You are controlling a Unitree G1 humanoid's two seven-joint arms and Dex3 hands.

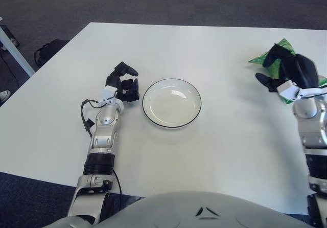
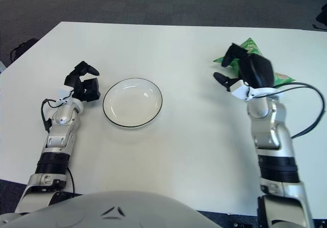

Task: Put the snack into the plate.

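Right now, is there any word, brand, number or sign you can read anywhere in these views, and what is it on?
No text can be read in either view.
Green snack bag: mostly hidden behind the right hand; no logo or lettering shows.
White plate: plain, only a dark rim line, no marking.
Left hand, beside the plate on its left: no label visible.
Table: no print or sign.
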